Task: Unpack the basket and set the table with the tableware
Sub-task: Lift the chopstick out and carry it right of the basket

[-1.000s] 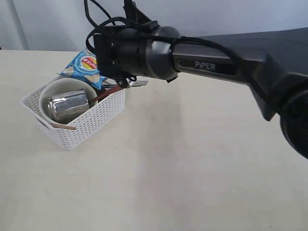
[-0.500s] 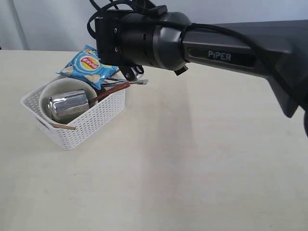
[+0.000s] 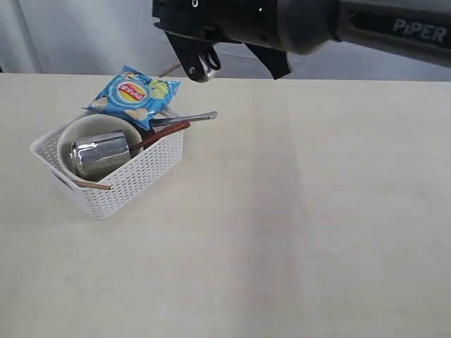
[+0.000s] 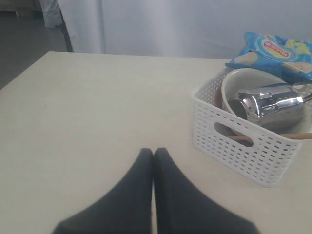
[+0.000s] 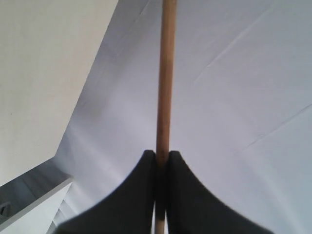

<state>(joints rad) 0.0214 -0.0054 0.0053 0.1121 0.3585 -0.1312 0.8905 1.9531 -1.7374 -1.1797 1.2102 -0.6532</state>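
The white basket (image 3: 123, 184) stands on the table (image 3: 296, 239) at the left. In it a cream bowl (image 3: 83, 127) holds a steel cup (image 3: 102, 153) lying on its side. A dark red spoon (image 3: 163, 133) and steel cutlery handles (image 3: 189, 117) stick out over the right rim. One brown chopstick (image 3: 91, 184) lies along the front wall. My right gripper (image 5: 162, 153) is raised above and behind the basket, shut on another chopstick (image 5: 165, 73), whose tip shows as chopstick (image 3: 169, 69). My left gripper (image 4: 153, 151) is shut and empty, low over the table beside the basket (image 4: 243, 146).
A blue chip bag (image 3: 134, 95) rests on the basket's back rim. The right arm (image 3: 317, 21) spans the top of the exterior view. A pale curtain hangs behind the table's far edge.
My right arm has risen from just over the basket's back corner toward the top of the exterior view, carrying the chopstick. The steel cutlery handles have shifted slightly; the basket's other contents and my left gripper have not moved.
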